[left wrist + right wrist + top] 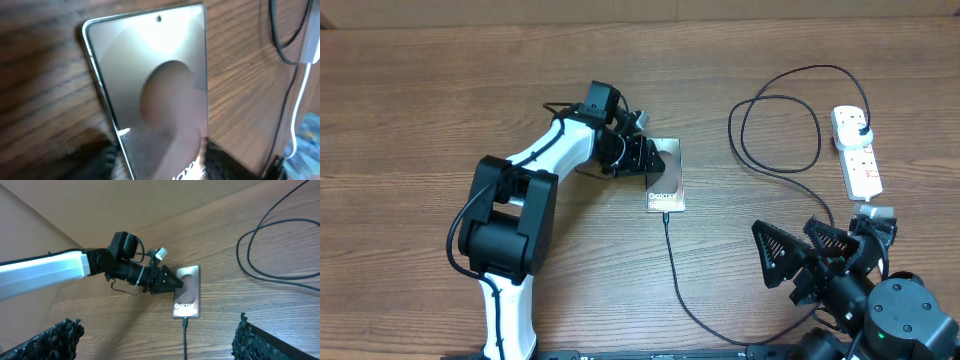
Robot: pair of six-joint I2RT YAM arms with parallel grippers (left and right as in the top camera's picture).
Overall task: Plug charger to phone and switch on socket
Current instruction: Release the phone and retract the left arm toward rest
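The phone (668, 185) lies on the wooden table with "Galaxy" text near its lower end. It fills the left wrist view (150, 75) and also shows in the right wrist view (187, 295). My left gripper (645, 160) reaches in from the upper left. Its fingers (162, 165) are opening just above the phone. The charger's connector (665, 214) is in the phone's lower end. Its thin black cable (675, 270) runs toward me, then loops right and up to a white plug (860, 130) in the white socket (860, 165). My right gripper (798, 258) is open, empty and well back from the phone (156, 325).
The left arm (520, 190) stretches across the table's left half. The cable makes a wide loop (780, 130) between the phone and the socket. The right arm's base (900, 310) sits at the bottom right, just below the socket's lower end.
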